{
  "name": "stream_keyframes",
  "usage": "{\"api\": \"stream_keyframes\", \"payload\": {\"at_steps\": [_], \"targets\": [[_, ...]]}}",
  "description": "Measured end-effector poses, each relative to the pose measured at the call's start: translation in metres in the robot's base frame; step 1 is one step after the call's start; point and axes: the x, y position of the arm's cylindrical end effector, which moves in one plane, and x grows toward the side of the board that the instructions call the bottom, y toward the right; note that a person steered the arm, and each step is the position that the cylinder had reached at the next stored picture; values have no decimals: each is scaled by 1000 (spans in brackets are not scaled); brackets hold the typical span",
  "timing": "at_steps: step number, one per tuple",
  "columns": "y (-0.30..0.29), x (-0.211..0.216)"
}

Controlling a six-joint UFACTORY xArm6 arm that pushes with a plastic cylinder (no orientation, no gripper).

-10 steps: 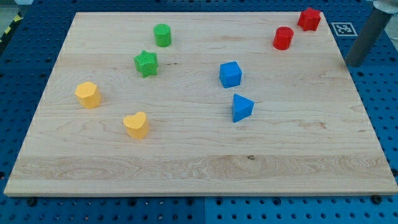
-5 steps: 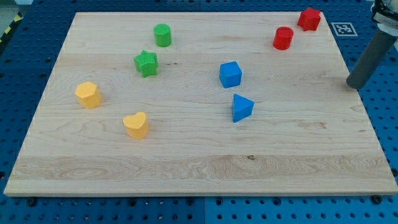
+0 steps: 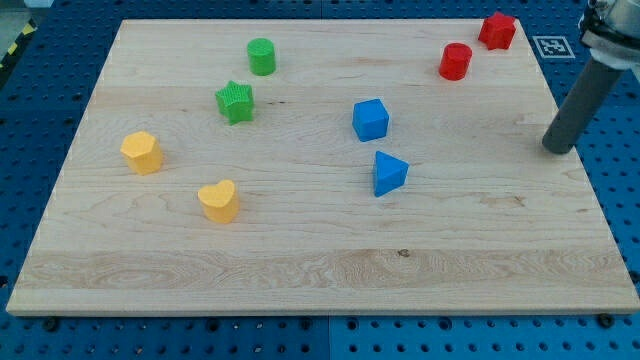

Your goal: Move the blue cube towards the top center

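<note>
The blue cube (image 3: 370, 119) sat near the middle of the table (image 3: 300, 280), just above a blue wedge (image 3: 389, 172) and untouched, while my tip (image 3: 556, 149) stood well apart at the right edge. No claw was fitted, so none showed; the approach was judged in hand, the tip next needing to get below the cube. No legible writing showed, only a square marker (image 3: 553, 46) top right.

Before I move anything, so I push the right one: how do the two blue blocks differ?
The blue plastic cube is boxy with square faces; the blue plastic triangular block is a wedge pointing to the view's right. The cube sits nearer the view's top, the triangular block just below. Both share the same blue and stand apart.
</note>
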Motion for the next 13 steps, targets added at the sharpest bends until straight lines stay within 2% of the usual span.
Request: {"api": "stream_keyframes", "payload": {"at_steps": [1, 2, 3, 5, 8, 13], "targets": [[-50, 21], [-50, 21], [-53, 13], [-116, -10], [-174, -12], [-178, -26]]}}
